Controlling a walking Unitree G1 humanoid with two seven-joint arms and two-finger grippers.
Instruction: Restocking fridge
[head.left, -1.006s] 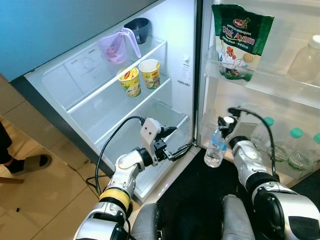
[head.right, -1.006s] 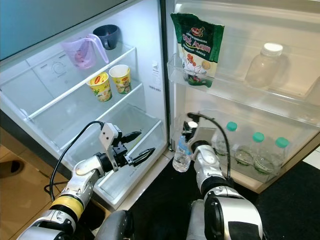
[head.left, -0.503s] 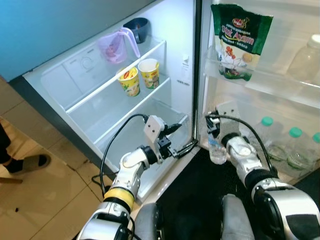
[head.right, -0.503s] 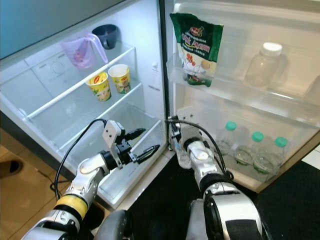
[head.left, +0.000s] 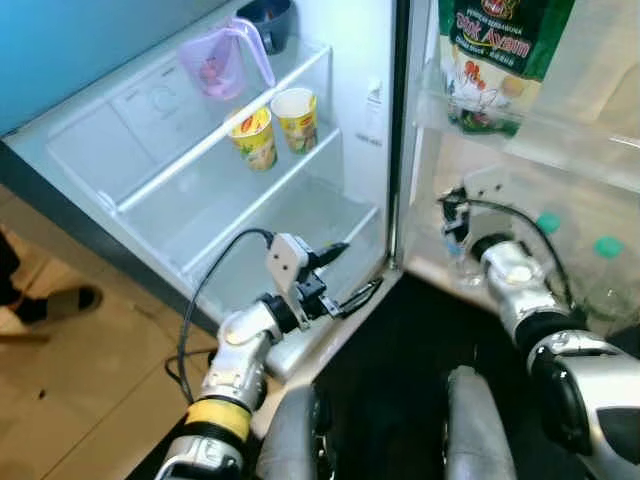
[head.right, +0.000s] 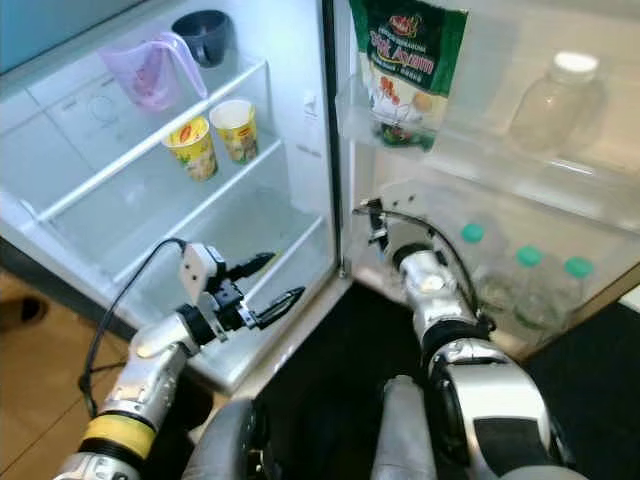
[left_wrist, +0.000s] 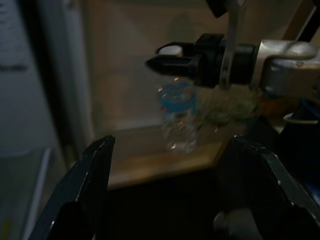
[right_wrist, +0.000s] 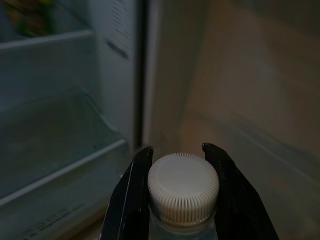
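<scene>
1. Left eye view: open fridge (head.left: 200, 190), white shelves; tan floor (head.left: 60, 370) at 9 o'clock, black mat (head.left: 400, 360) below the door.
2. Green pouch (head.left: 495, 55) on the door shelf reads "Ayam".
3. Right hand (right_wrist: 175, 195) pinches the water bottle (left_wrist: 179, 117) at its white cap (right_wrist: 183, 187), by the lower door shelf.
4. Left hand (head.left: 345, 275) is spread, empty, near the crisper.

A green seasoning pouch (head.right: 408, 66) standing in the upper shelf of the open fridge door (head.right: 520, 165) carries the only clearly readable wording: the large white word "Ayam", with a small red brand badge above it too blurred to make out. Two yellow printed cups (head.left: 273, 127) on a fridge shelf bear red logos, also illegible.
</scene>
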